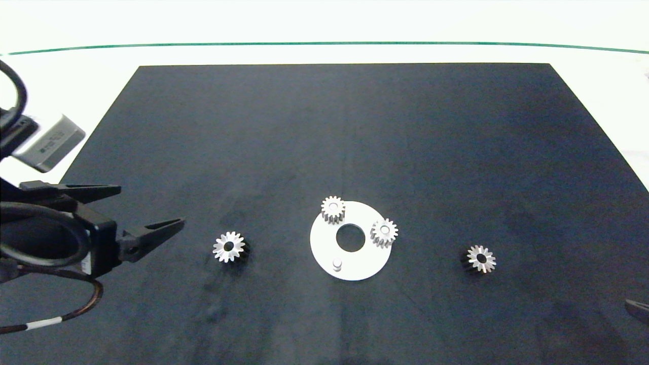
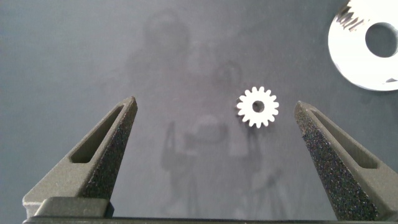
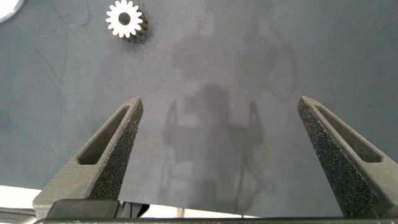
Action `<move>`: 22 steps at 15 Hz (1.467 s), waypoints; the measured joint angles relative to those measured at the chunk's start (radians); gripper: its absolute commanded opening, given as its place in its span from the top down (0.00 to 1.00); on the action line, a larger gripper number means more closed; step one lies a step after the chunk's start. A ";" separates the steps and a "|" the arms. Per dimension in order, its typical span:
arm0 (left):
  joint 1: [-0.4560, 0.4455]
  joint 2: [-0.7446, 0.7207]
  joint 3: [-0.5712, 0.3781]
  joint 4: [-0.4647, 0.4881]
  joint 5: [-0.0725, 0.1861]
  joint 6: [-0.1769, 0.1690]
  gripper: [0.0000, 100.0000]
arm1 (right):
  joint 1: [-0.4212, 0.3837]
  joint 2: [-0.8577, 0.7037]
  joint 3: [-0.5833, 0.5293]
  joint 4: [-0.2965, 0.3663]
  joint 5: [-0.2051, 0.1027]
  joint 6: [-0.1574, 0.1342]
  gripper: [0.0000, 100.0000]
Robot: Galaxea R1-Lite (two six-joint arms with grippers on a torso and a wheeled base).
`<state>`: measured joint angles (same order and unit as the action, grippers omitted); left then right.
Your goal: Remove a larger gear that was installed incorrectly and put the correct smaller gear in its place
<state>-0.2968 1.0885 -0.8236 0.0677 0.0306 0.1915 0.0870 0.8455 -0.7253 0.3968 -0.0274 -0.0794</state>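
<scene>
Presently, my holdings, item by item.

Writing: a grey block (image 1: 49,143) on my left arm carries dark print too small to read. No other lettering shows.

Larger gear (image 1: 229,247): silver, flat bright face, long pointed teeth, small centre hole, dark flank. It lies flat on the black mat (image 1: 324,126), well left of the white disc (image 1: 365,261) and apart from it. In my left wrist view (image 2: 257,106) it lies ahead of my fingers, nearer one finger than the other, touching neither.

Smaller gear (image 1: 480,258): silver, shorter teeth, centre hole, dark sides. It lies loose on the mat, well right of the disc. My right wrist view shows it (image 3: 125,19) ahead and off to one side.

White disc: round, with a large centre hole. Two small silver gears sit on it, one at the far rim (image 1: 333,209), one at the right rim (image 1: 384,232). A short bare peg (image 1: 336,263) stands at the near rim.

Left gripper (image 1: 147,210): at the mat's left edge, jaws spread wide, holding nothing, tips pointing toward the larger gear.

Right gripper (image 3: 219,109): jaws spread wide over bare mat, holding nothing. Only a dark tip (image 1: 638,309) shows at the head view's right edge.
</scene>
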 measured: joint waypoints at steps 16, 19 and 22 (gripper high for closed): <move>0.067 -0.253 -0.007 0.087 0.007 -0.002 0.00 | 0.265 0.448 -0.036 -0.278 -0.066 -0.014 0.00; 0.069 -0.264 -0.007 0.087 0.007 -0.002 0.00 | 0.286 0.497 -0.004 -0.367 -0.073 -0.015 0.00; 0.070 -0.272 -0.006 0.087 0.007 -0.002 0.00 | 0.312 0.523 0.037 -0.427 -0.117 -0.016 0.00</move>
<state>-0.2270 0.8168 -0.8298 0.1547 0.0379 0.1894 0.3991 1.3685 -0.6879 -0.0302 -0.1447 -0.0957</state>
